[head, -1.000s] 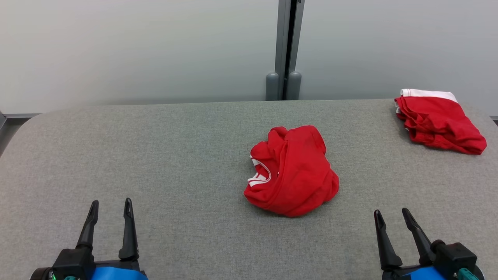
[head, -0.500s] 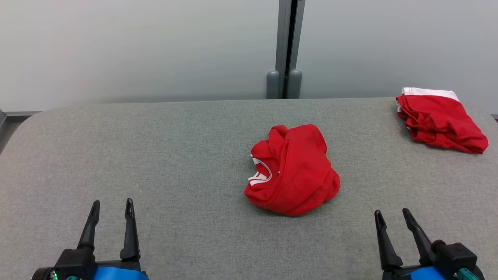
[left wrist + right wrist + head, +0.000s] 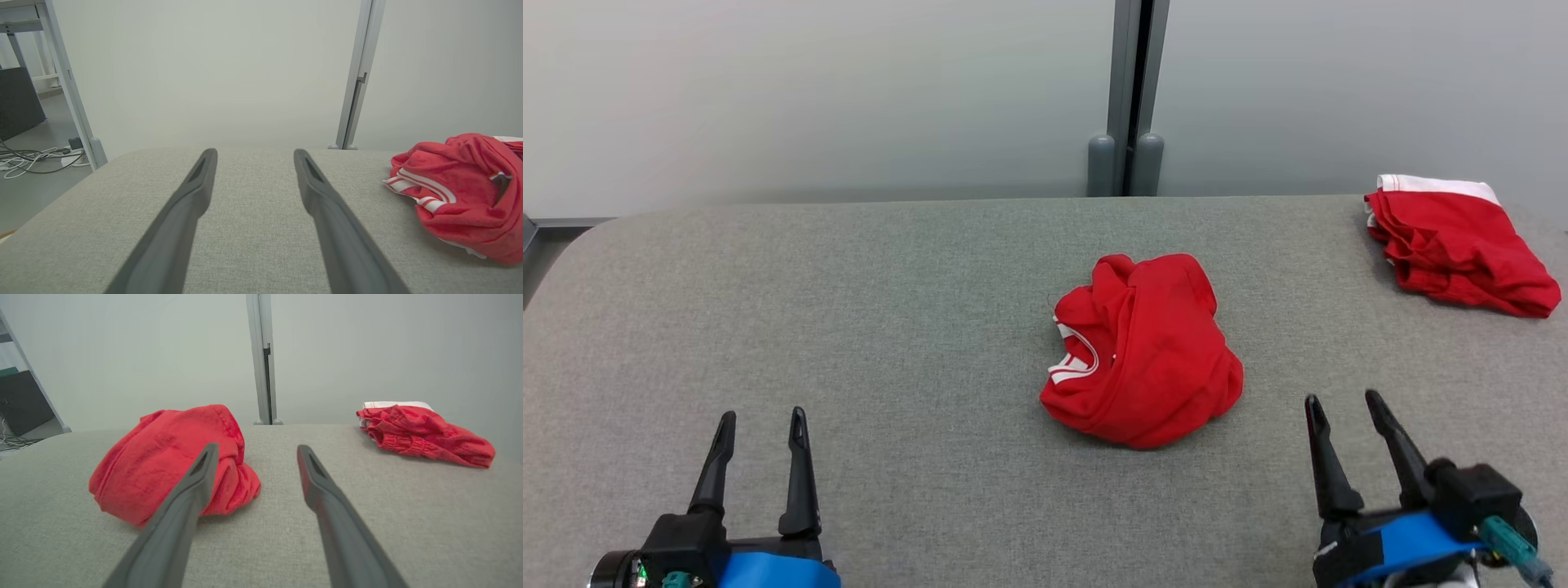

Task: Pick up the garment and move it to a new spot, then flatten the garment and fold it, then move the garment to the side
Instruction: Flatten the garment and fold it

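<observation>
crumpled red garment (image 3: 1143, 351) mid-table (image 3: 849, 327), both claws apart from it

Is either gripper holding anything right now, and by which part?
Nothing is held. The left gripper and right gripper are both open and empty, clear of the crumpled red garment on the table.

Right gripper (image 3: 1341, 398) farther forward now.

- left gripper (image 3: 761, 416) sat low on the robot's left, fingers apart and pointing forward, holding nothing.
- right gripper (image 3: 1342, 400) sat low right, fingers spread, empty, angled slightly leftward.
</observation>
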`<state>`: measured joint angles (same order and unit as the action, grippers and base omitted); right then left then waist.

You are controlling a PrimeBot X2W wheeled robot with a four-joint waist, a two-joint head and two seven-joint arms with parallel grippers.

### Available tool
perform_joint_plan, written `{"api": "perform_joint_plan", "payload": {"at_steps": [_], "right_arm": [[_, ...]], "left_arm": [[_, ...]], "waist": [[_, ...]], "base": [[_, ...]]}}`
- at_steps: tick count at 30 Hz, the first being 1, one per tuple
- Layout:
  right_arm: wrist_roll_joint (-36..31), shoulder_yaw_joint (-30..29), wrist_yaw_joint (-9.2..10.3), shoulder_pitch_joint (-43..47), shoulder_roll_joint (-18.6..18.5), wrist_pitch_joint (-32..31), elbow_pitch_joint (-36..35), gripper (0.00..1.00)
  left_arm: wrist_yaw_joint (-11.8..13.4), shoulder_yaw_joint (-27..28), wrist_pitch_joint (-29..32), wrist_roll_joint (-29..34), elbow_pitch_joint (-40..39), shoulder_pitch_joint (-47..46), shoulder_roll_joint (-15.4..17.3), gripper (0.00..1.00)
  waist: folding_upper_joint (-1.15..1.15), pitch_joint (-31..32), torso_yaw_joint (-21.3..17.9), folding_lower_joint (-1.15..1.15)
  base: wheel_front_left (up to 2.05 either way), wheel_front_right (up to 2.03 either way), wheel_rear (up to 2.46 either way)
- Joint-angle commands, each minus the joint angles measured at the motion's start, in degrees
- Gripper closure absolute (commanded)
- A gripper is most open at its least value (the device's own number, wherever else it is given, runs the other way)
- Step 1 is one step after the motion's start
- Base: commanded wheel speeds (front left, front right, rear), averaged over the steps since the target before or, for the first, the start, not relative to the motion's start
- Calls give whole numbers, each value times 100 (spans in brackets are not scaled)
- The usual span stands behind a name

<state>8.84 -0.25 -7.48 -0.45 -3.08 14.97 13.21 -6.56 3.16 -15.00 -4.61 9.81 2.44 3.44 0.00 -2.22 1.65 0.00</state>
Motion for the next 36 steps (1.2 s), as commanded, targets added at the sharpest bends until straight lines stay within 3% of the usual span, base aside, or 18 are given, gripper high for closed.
{"api": "perform_joint_plan", "payload": {"at_steps": [1,9,19,26,35,36], "right_arm": [[-44,72,-3,-273,-75,22,26,0],[66,676,-3,-1729,-303,-576,322,0],[297,1208,-2,-3295,-545,-1480,1648,0],[399,1272,-2,-3682,-593,-1762,2815,0],[788,1318,-2,-3756,-391,-1943,3991,0],[859,1343,-3,-3762,-373,-1949,4080,5]], "left_arm": [[-26,-19,-25,28,-17,-103,-9,0],[-47,-128,-25,-15,65,-358,-34,0],[-58,-298,-25,-69,131,-652,-51,0],[-61,-416,-25,-148,227,-830,-57,0],[-9,-621,-25,-298,317,-944,-59,0],[3,-643,-25,-299,323,-943,-59,0]], "waist": [[0,-44,35,0],[0,-255,216,0],[0,-608,573,0],[0,-788,815,0],[0,-844,990,0],[0,-841,999,0]], "base": [[0,0,0],[0,0,0],[0,0,0],[0,0,0],[0,0,0],[0,0,0]]}}
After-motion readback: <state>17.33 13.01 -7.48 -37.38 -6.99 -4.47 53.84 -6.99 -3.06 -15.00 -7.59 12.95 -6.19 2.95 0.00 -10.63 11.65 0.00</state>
